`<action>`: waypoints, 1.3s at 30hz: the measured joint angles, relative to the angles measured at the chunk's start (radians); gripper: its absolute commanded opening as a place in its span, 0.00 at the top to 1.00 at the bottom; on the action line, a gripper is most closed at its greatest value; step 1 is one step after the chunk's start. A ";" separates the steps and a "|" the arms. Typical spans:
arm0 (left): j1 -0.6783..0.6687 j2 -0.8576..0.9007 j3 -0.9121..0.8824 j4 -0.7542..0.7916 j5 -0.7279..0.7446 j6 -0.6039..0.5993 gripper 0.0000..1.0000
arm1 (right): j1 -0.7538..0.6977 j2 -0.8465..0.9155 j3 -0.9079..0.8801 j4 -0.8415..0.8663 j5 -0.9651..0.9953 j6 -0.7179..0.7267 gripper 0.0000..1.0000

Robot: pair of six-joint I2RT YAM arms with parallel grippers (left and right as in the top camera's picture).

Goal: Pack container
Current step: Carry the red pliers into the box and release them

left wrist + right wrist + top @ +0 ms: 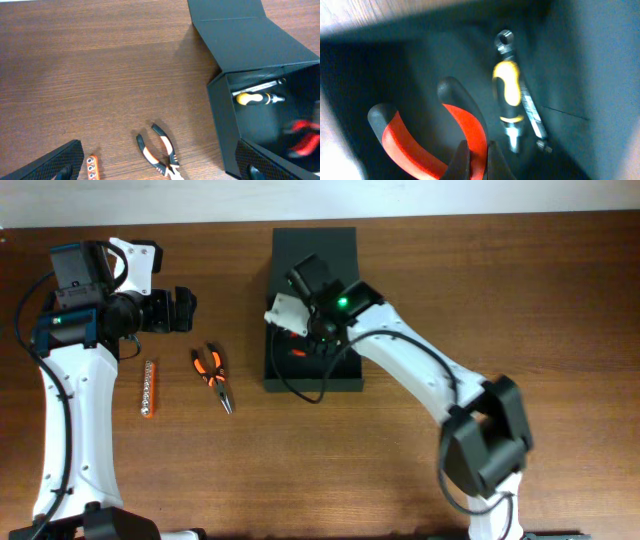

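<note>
Since the container is seen to be a matte, dark, thin-walled box with crisp folded edges, it is judged to be light and stiff rather than heavy. It would likely slide on the worktop if pushed, and it is not thought slippery to grip. It is placed at the middle of the worktop, its flap folded back open toward the far edge. A hold is best taken on the flap's free edge for closing, or on a side wall's rim for steadying. The hinge crease is judged the weak spot, and the walls could be dented by a hard pinch. The right claw is lowered inside the container and is closed on one handle of the red pliers, beside a yellow-handled screwdriver lying on the container's floor. The left claw is held wide open and empty above the worktop, left of the container, near the orange pliers and a bit strip. No brand, label or writing can be read on the container or the tools.
</note>
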 measured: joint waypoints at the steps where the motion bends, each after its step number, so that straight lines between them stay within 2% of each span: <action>1: 0.000 0.000 0.000 0.000 0.000 0.000 0.01 | -0.002 0.026 -0.001 0.005 0.000 -0.008 0.96; 8: 0.000 0.000 0.000 0.000 0.000 0.000 0.01 | -0.002 0.120 -0.008 0.023 0.000 -0.081 0.96; 10: 0.000 0.000 0.000 0.000 0.000 0.000 0.01 | -0.002 0.128 -0.010 0.038 0.000 -0.095 0.96; 12: 0.000 0.000 0.000 0.000 0.000 0.000 0.01 | -0.002 0.129 -0.010 0.057 0.001 -0.103 0.91; 19: 0.000 0.000 0.000 -0.001 0.000 0.000 0.01 | -0.002 0.129 -0.010 0.090 0.040 -0.113 0.89; 20: 0.000 0.000 0.000 -0.001 0.000 0.000 0.01 | -0.002 0.129 -0.010 0.089 0.043 -0.112 0.64; 21: 0.000 0.000 0.000 -0.001 0.000 0.000 0.01 | -0.003 0.129 -0.010 0.089 0.045 -0.108 0.46; 22: 0.000 0.000 0.000 -0.001 0.000 0.000 0.01 | -0.003 0.129 -0.010 0.089 0.049 -0.112 0.37; 24: 0.000 0.000 0.000 -0.001 0.000 0.000 0.01 | -0.003 0.129 -0.010 0.090 0.054 -0.111 0.07; 25: 0.000 0.000 0.000 -0.001 0.000 0.000 0.01 | -0.003 0.129 -0.010 0.089 0.058 -0.109 0.01; 28: 0.000 0.000 0.000 -0.001 0.000 0.000 0.01 | -0.003 0.129 -0.009 0.089 0.095 -0.095 0.00; 31: 0.000 0.000 0.000 -0.002 0.000 0.000 0.01 | -0.003 0.129 0.001 0.073 0.143 -0.071 0.15; 35: 0.000 0.000 0.000 -0.002 0.000 0.000 0.01 | -0.003 0.129 0.063 0.017 0.178 -0.028 0.22; 39: 0.000 0.000 0.000 -0.008 0.000 0.000 0.01 | -0.003 0.117 0.206 -0.092 0.193 0.080 0.27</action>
